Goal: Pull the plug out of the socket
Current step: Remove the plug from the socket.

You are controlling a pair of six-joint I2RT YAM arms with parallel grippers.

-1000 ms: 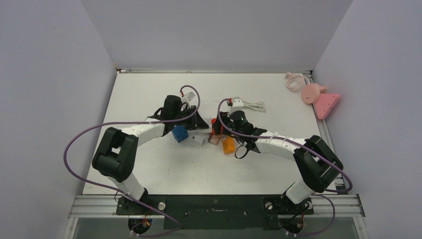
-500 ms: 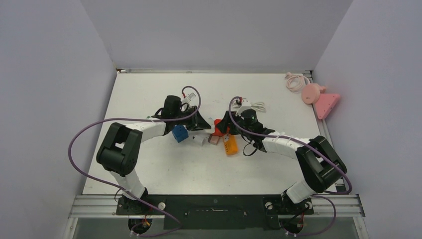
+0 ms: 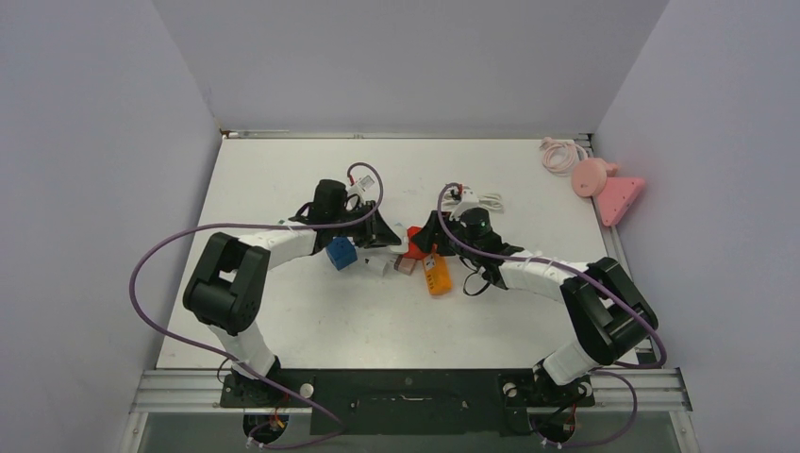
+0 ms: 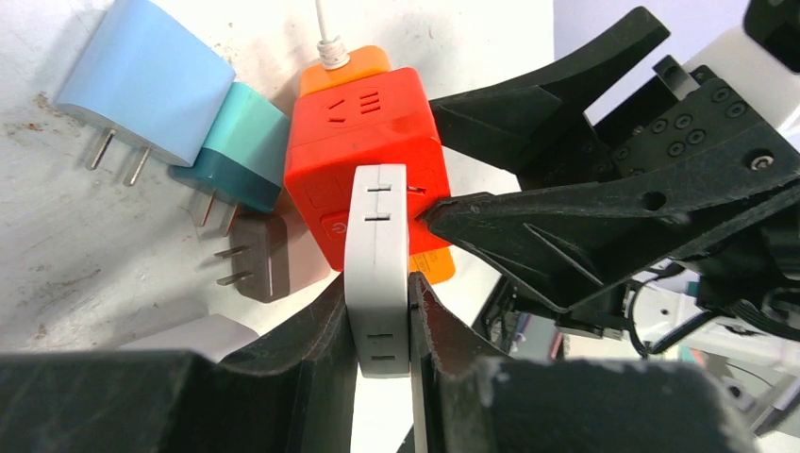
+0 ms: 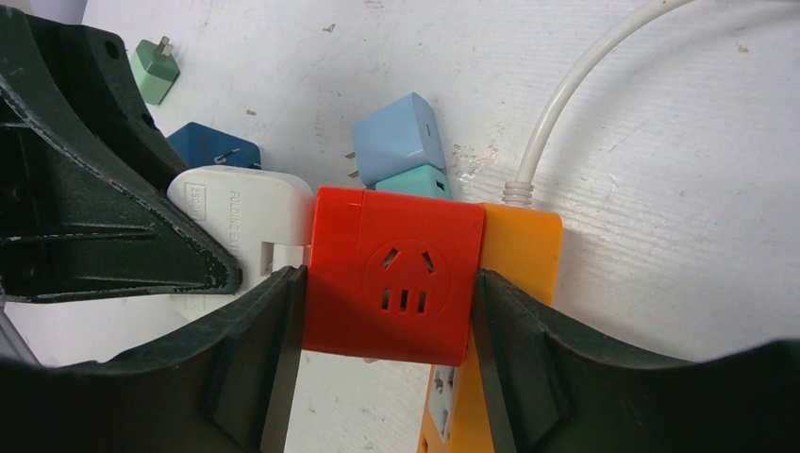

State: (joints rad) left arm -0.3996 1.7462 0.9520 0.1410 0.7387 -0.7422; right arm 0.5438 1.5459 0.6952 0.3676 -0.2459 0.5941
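The pull looks about to start: the left gripper (image 4: 379, 300) clamps the white plug (image 4: 377, 222), seated in the side of the red socket (image 4: 363, 142), which the right gripper (image 5: 389, 283) grips, so the next move likely calls for drawing the plug straight out of the socket.

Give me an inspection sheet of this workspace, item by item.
Surface: white table, scuffed.
Job's things: white plug against red socket cube, prongs hidden.
Clutter: light blue adapter, teal adapter, dark blue adapter loose; orange power strip against the cube.
Tools: left tool shut on white plug; right tool clamps the cube's sides.
Cables: white cord enters the strip; purple cables loop off both arms.
Surroundings: grey walls; pink object at far right edge.
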